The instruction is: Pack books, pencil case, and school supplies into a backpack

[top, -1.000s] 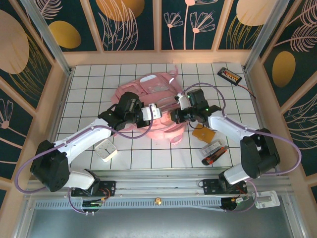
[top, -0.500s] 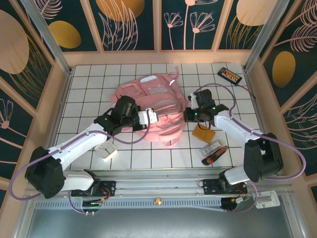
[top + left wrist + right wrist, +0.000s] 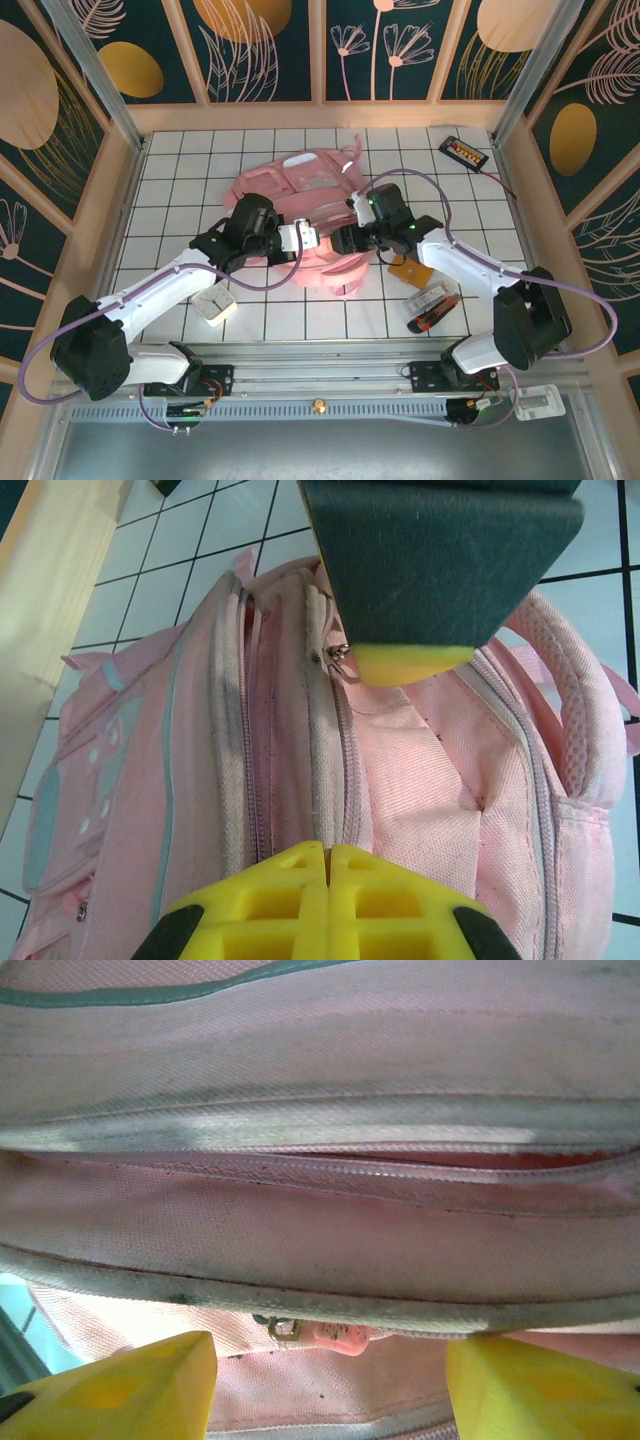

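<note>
By how things lie, the packing has barely begun. Taking 12 o'clock as the far side of the top view, the clear-wrapped pack (image 3: 432,308) with dark contents lies loose on the surface (image 3: 180,180) near the arm bases, at 5 o'clock from the backpack (image 3: 300,190). Just beyond it, at 4 o'clock, the orange-brown notebook (image 3: 410,270) lies partly under the right arm. At 7 o'clock a small pale item (image 3: 213,303) sits beside the left arm; what it is I cannot tell. The backpack itself lies flat around the middle of the surface, one of its zips parted by a narrow gap, and nothing can be seen inside. My judgement is that opening the bag is the step in hand and every item has yet to go in.

The left gripper (image 3: 328,852) has its jaws pressed together and sits low against the zip band at the backpack's near edge. Whether cloth is nipped between them I cannot tell. The right gripper (image 3: 325,1360) has its jaws spread wide and holding nothing. It hangs close over the fabric with the zip pull (image 3: 285,1328) and its small pink tag lying between the two fingers, not yet pinched.

Farthest off, at 1 o'clock, a flat black device (image 3: 463,150) rests by the back corner.
</note>
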Motion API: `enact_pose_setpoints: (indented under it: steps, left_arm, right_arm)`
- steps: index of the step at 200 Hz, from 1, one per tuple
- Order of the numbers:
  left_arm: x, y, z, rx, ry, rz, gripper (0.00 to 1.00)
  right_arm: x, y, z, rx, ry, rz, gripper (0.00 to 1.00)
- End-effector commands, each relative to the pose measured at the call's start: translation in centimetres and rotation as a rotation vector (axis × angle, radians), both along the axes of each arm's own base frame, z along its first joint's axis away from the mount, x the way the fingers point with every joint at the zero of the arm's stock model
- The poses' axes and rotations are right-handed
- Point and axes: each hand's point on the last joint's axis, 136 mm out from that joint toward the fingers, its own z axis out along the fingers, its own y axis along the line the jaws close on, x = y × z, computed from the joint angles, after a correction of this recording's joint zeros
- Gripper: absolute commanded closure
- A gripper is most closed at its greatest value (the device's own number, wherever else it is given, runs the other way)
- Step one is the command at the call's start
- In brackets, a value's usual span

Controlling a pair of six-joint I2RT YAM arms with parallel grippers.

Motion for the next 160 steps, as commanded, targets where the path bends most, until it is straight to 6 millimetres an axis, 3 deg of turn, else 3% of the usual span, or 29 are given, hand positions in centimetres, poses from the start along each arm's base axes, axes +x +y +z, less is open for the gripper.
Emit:
enact_pose_setpoints:
  steps: [1, 95, 160]
  left_arm:
    - [-0.1, -1.2, 5.0, -0.122, -0.086, -0.046, 1.0]
    - [0.0, -1.5, 5.5, -0.14, -0.08, -0.047, 1.0]
    - [0.0, -1.6, 5.2, -0.142, -0.057, -0.044, 1.0]
  right_arm:
    - [1.1, 0.3, 0.6, -0.064, -0.107, 0.004, 0.4]
    - [1.8, -0.3, 0.8, -0.119, -0.292, -0.071, 0.53]
    - [1.3, 1.3, -0.3, -0.099, -0.312, -0.049, 0.56]
